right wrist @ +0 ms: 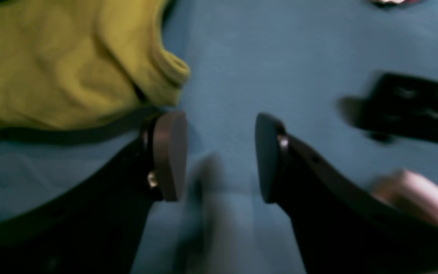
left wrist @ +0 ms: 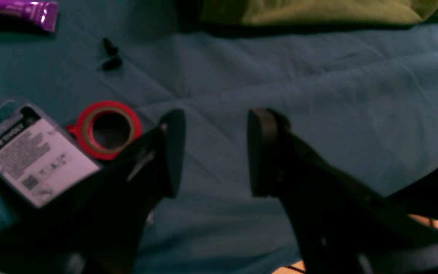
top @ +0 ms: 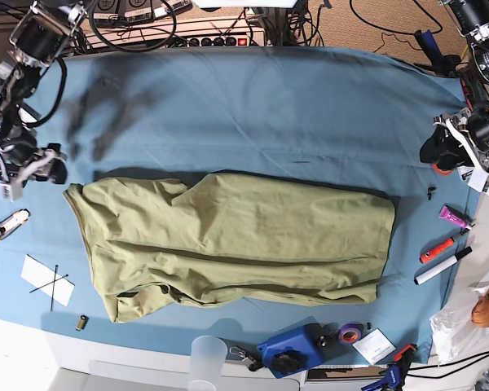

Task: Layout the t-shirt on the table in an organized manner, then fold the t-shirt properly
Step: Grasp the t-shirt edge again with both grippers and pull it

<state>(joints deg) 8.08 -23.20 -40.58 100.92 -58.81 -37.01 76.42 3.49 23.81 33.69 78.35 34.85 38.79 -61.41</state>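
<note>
Both jaws I see part open over the desk (top: pixel 253 98), holding nothing; shirt (top: pixel 228 244) lies flat between the arms.

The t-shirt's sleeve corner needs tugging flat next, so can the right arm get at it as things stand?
Probably yes. The right tool hangs open just beside the t-shirt, with only bare table between them and nothing lying on that corner.
</note>
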